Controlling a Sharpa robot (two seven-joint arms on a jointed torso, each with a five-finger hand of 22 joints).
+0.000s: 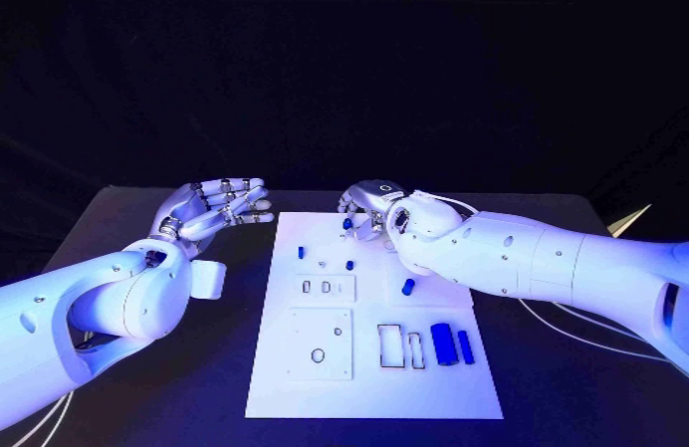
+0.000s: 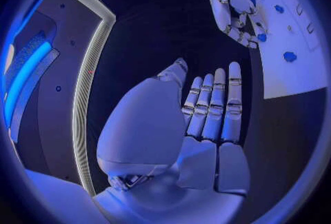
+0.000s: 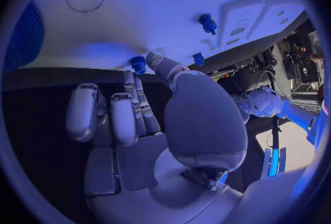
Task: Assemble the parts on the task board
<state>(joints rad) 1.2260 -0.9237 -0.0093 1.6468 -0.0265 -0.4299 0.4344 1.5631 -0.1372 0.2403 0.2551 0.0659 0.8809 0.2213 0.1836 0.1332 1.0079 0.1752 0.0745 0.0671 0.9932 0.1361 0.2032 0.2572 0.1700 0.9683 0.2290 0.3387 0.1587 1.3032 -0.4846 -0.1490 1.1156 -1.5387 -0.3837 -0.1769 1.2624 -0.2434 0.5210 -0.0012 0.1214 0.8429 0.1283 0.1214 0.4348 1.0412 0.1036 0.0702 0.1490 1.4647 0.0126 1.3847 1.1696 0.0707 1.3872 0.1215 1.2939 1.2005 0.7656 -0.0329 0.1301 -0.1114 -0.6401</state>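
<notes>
Assembly is judged barely begun: a blue peg (image 1: pixel 347 224) stands by the right hand (image 1: pixel 376 211) near the task board's (image 1: pixel 373 392) far edge, several blue parts (image 1: pixel 444 343) left lying loose, the left hand (image 1: pixel 223 204) held spread and empty.

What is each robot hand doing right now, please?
Left robot hand: open, fingers straight, holding nothing, off the task board.
Right robot hand: partly open, beside a small blue part near the board's far edge.

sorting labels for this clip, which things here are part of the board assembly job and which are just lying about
Part of the job:
task board
small blue part at the right hand
blue parts lying on the board
left hand, open beside the board

Just lying about:
black table
cables on the table by the right arm
</notes>
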